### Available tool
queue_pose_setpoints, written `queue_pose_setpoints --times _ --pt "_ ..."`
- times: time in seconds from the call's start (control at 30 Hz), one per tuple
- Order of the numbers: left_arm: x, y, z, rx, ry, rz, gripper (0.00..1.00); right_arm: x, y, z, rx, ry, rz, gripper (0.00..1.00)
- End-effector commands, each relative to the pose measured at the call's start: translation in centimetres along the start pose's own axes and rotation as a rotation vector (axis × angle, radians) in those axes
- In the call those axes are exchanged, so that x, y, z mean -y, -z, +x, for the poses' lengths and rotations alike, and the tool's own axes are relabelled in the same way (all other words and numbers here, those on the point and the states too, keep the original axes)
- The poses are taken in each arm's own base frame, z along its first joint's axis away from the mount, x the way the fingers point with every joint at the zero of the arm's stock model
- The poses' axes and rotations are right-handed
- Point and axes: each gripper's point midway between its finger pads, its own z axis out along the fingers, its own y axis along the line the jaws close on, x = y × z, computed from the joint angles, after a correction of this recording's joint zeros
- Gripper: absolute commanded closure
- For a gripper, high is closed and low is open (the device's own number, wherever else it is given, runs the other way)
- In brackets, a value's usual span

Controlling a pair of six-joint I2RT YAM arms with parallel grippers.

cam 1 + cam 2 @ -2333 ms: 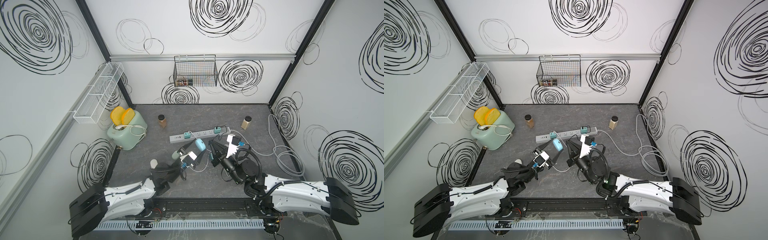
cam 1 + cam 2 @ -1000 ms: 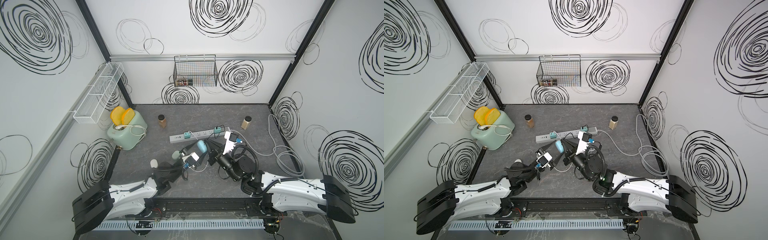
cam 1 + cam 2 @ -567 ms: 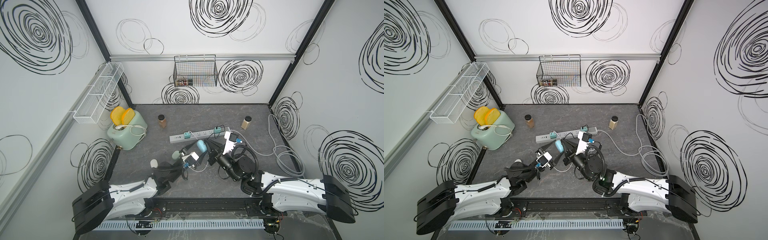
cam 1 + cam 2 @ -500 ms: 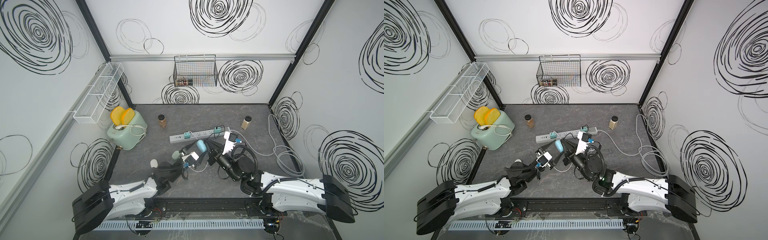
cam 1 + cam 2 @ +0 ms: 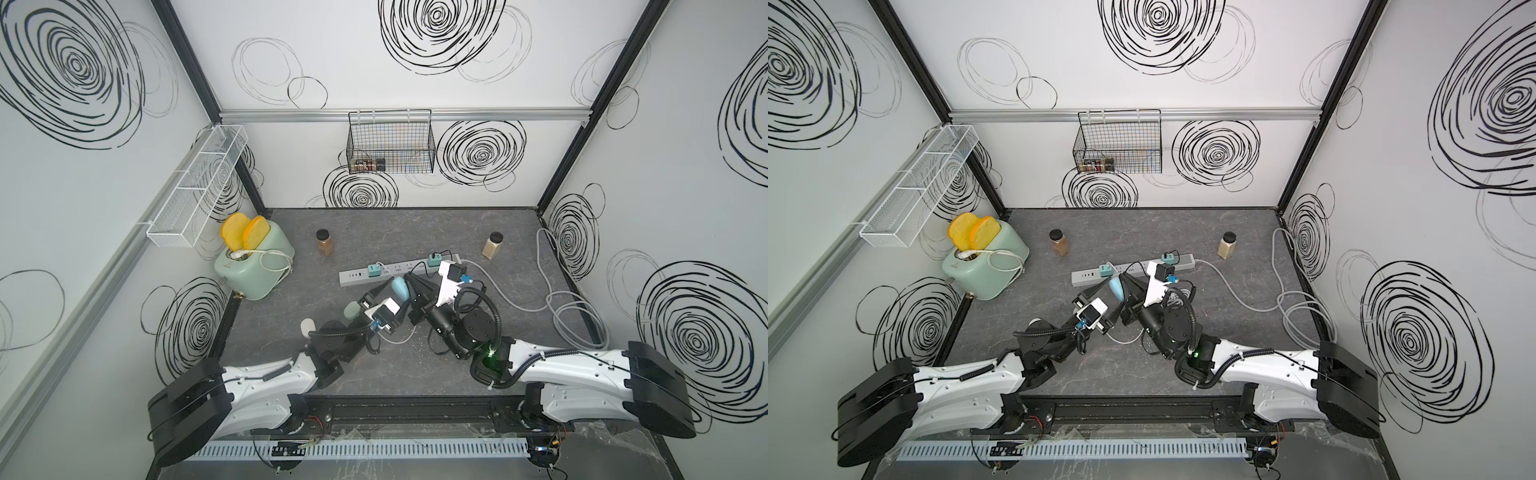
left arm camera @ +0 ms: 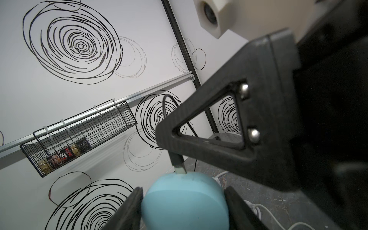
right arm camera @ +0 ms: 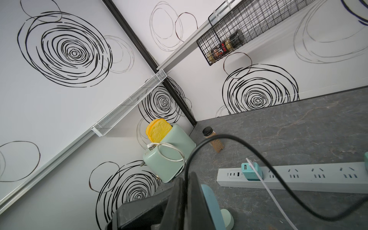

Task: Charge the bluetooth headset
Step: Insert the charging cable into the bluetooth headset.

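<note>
Gripping the case (image 6: 185,201) between its two fingers, the left pincer (image 5: 395,296) holds it clear of the worktop (image 5: 519,232), near the middle and just at 6 o'clock of the power strip (image 5: 390,272). The right pincer (image 5: 410,277) is closed on the plug (image 6: 177,162) of a black cable (image 7: 258,159), which loops back to a teal adapter (image 5: 432,261) at the strip's 3 o'clock end. In both top views the case reads as a narrow oval, its long axis running roughly 11 to 5 o'clock, its far end aimed at the strip. The right pincer sits at about 1 o'clock of the case, all but touching it, so the right arm carries the mating part while the left only braces. In the left wrist view the plug's tip meets the case's far edge, its long axis aimed into the case; some bare metal shows, so I judge it not fully seated. The push would likely run toward 7 o'clock, along the plug.
</note>
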Motion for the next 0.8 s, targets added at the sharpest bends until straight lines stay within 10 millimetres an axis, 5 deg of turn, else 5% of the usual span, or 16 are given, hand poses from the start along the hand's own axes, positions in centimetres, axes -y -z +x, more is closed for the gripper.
queue_pose_setpoints --times 0.0,0.23,0.77 --pt "-2.8 -0.7 -6.5 0.207 0.014 -0.092 0.93 0.4 0.4 2.0 -0.036 -0.021 0.010 0.91" --pt "-3.0 -0.5 -7.1 0.230 0.013 -0.097 0.93 0.9 0.8 2.5 -0.033 -0.035 0.020 0.92" --pt "-3.3 -0.7 -7.6 0.225 -0.034 -0.100 0.93 0.8 1.7 7.0 -0.212 0.005 -0.023 0.92"
